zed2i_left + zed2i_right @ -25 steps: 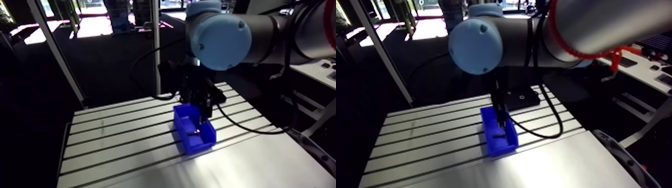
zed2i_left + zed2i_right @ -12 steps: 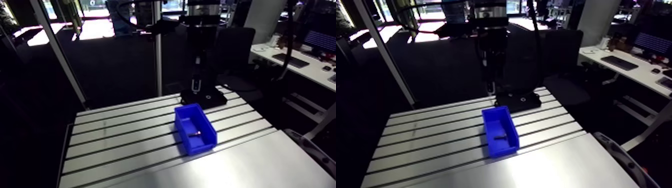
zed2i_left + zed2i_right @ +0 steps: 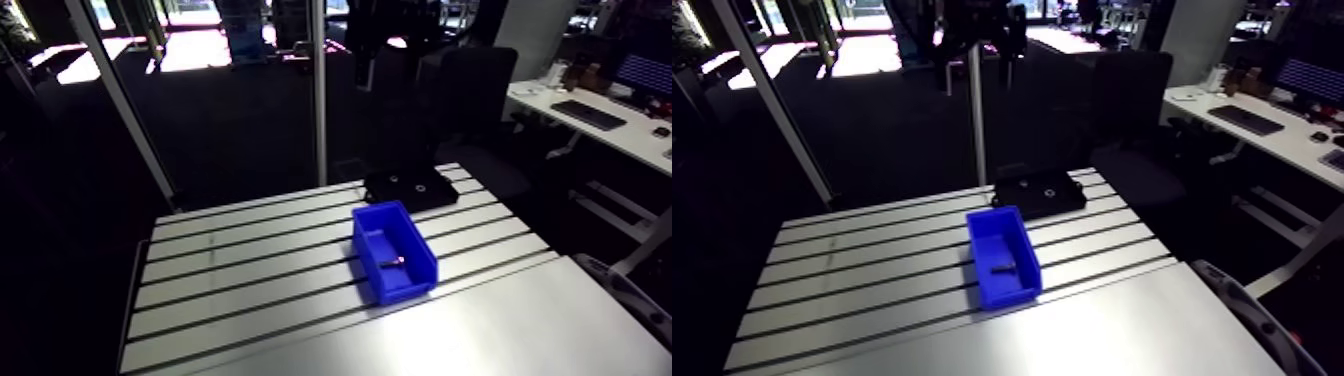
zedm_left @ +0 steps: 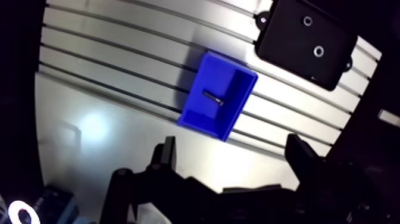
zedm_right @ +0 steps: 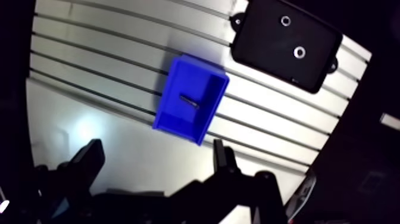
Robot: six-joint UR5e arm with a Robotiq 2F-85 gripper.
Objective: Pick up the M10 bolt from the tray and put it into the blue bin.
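The end effector (image 4: 232, 150) stands open and empty, well above the table (image 4: 107, 71); the M10 bolt (image 4: 212, 97) lies on the floor of the blue bin (image 4: 205, 123) ahead of it, and the black tray (image 4: 291, 44) sits farther ahead, beyond the bin.

Silver slotted table (image 4: 113, 56), blue bin (image 4: 202, 123), dark bolt (image 4: 212, 98), black tray (image 4: 296, 49)

Slotted aluminium table (image 3: 250, 300), blue bin (image 3: 405, 290) across its slots, black tray (image 3: 410, 188) with 2 holes just beside the bin
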